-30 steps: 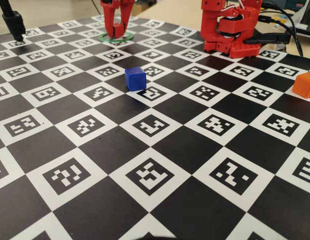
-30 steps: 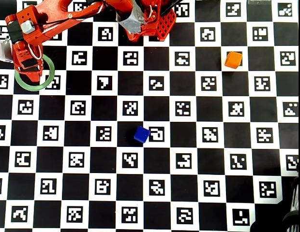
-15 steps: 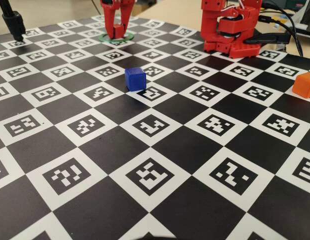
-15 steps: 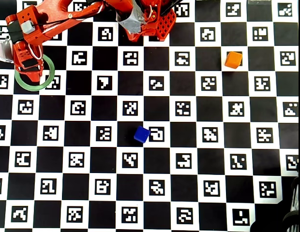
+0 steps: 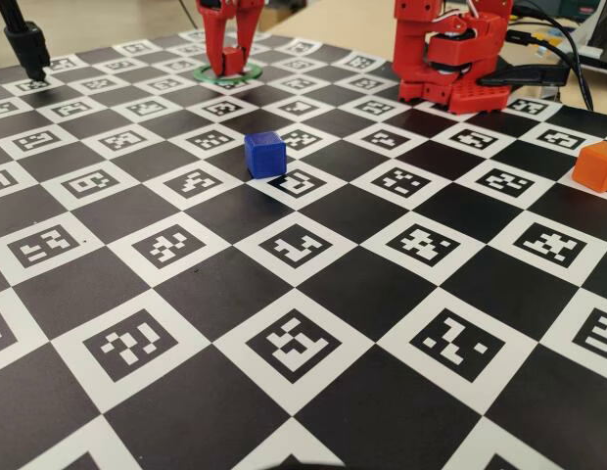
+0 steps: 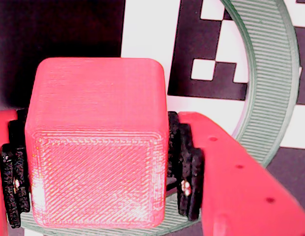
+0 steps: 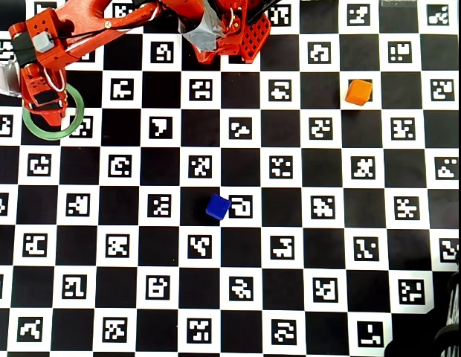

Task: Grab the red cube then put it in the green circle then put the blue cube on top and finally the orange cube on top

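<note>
— Red plastic, layer-lined: where is the red cube (image 6: 96, 142) held?

— It is clamped between the gripper (image 6: 98, 162) pads, low over the green circle (image 6: 270, 73), whose arc is seen right of and beneath it in the wrist view.

— And since a second ago?

— Almost nothing is changed; the blue cube (image 7: 218, 207) mid-frame and orange cube (image 7: 358, 91) upper right are untouched.

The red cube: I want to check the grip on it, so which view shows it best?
The wrist view: the red cube fills the frame, clamped between the dark pads over the green circle. In the fixed and overhead views the gripper hides it.
</note>
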### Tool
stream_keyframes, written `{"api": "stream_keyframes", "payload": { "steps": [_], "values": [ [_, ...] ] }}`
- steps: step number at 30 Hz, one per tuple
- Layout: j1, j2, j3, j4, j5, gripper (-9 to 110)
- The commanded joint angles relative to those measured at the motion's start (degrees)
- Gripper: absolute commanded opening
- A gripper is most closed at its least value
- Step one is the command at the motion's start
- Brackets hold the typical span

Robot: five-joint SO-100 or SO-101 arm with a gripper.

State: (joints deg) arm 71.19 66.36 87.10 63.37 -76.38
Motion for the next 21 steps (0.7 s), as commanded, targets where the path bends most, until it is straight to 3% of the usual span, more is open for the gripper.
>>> {"api": "stream_keyframes", "payload": {
  "steps": [1, 5, 21],
  "values": [
    [0.8, 1.5, -0.4, -1.1, -0.3, 18],
    [0.8, 1.5, -0.4, -1.1, 0.1, 31],
    [0.9, 1.6, -0.5, -1.2, 0.7, 35]
  ]
}}
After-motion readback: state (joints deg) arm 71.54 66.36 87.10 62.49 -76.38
